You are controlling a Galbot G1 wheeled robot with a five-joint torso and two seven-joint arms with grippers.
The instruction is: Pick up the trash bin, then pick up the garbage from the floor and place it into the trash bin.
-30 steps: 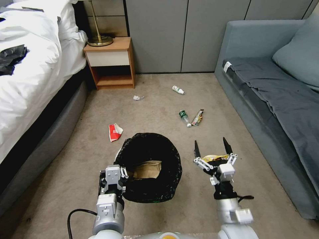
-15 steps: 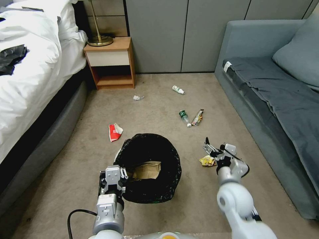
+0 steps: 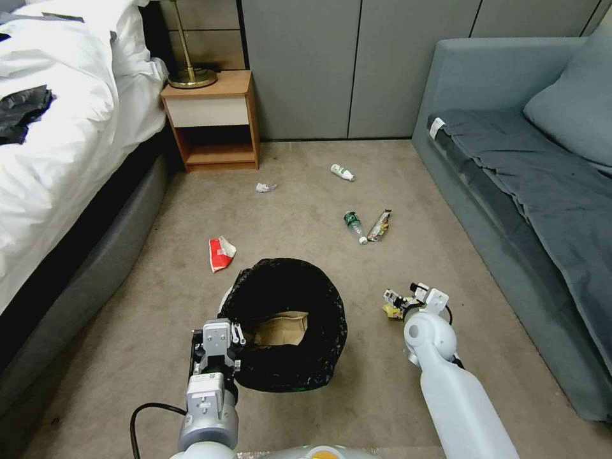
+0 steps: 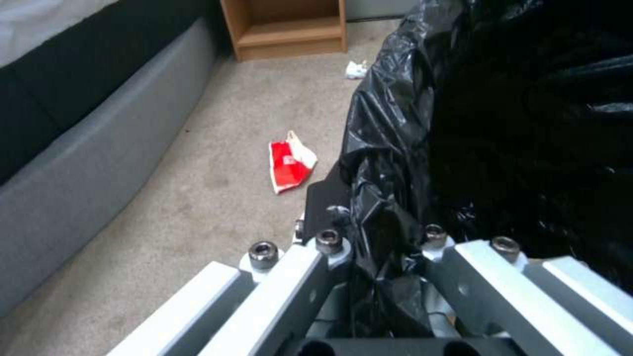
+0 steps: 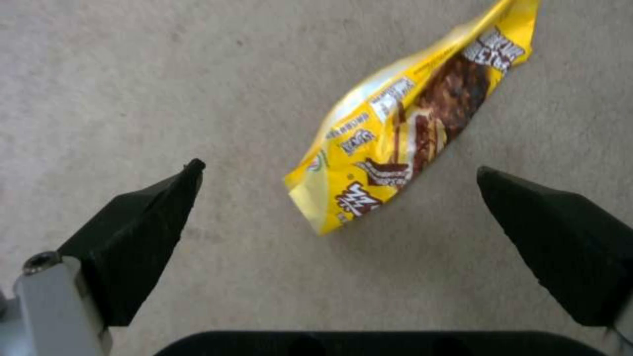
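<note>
My left claw [image 3: 237,336] gripped the trash bin [image 3: 288,322] by its black-lined rim. Right of the bin, my right arm angled down, its claw [image 5: 339,170] spread wide over the yellow wrapper [image 5: 409,116] on the floor [image 5: 132,89].

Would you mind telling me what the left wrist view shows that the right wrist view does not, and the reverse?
Left wrist view alone: the left hand shut on the black-lined rim of the trash bin, a red-white packet, a crumpled tissue, the bedside table and the bed base.

Right wrist view alone: the right hand, open, above a yellow snack wrapper lying flat.

Both: the beige carpet floor.
</note>
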